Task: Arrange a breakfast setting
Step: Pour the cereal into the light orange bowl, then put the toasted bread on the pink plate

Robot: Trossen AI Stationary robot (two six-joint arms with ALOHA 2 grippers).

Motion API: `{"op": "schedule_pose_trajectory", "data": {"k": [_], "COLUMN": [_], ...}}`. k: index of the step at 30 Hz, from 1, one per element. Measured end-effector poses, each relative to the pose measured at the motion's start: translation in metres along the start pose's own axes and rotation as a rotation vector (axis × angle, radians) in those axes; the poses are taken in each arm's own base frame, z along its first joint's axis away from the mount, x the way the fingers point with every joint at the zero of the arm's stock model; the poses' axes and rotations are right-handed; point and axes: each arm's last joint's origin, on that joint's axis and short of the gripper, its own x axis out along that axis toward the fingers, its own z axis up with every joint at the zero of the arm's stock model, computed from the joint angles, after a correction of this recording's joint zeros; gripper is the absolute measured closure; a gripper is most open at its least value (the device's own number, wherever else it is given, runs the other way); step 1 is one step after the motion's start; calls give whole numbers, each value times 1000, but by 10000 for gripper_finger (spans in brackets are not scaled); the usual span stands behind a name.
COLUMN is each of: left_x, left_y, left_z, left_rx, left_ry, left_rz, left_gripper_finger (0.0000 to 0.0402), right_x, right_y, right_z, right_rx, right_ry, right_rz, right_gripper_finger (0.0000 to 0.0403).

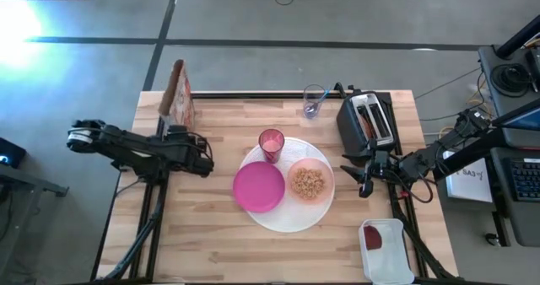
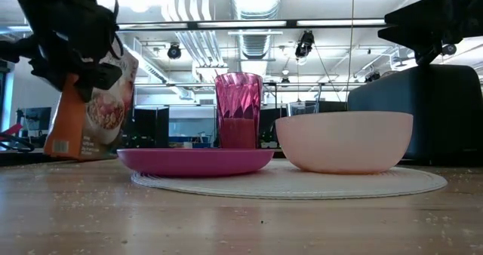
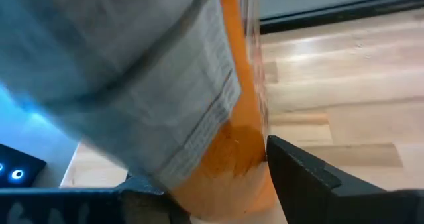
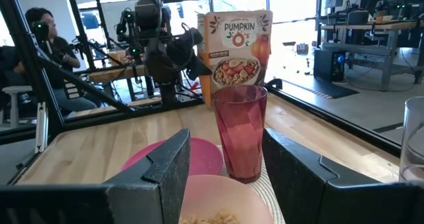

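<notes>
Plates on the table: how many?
1: the magenta plate lying on the left part of the large white placemat at the table's middle. None seems hidden.

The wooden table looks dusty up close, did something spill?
Yes: pale crumbs dot the wooden table in front of the large round white placemat. The peach translucent bowl already holds cereal, so they may be stray bits.
</notes>
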Motion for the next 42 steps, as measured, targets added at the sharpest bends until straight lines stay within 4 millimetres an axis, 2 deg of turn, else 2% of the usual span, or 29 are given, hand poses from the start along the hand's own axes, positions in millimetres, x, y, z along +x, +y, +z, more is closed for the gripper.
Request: {"op": "schedule_pose_trajectory", "data": {"k": [6, 14, 19, 25, 33, 42], "left_x": [-11, -22, -38, -62, -93, -112], "left_y": [-1, 3, 4, 1, -22, -37], "left_z": [-5, -21, -30, -41, -46, -41], "left_rx": [32, 103, 161, 280, 385, 434], "left_ry": [43, 164, 221, 387, 270, 188], "left_rz": [-52, -91, -175, -314, -716, -929], "left_gripper_finger": [242, 242, 241, 241, 241, 241], "right_x": [0, 0, 0, 0, 0, 0], "right_y": [0, 0, 0, 0, 0, 0], "right_z": [0, 0, 0, 0, 0, 0], "right_rx": [0, 0, 0, 0, 0, -1], "right_ry": [0, 0, 0, 0, 0, 0], "right_rz": [0, 0, 0, 0, 0, 0], "right_gripper_finger": [225, 225, 225, 225, 225, 225]}}
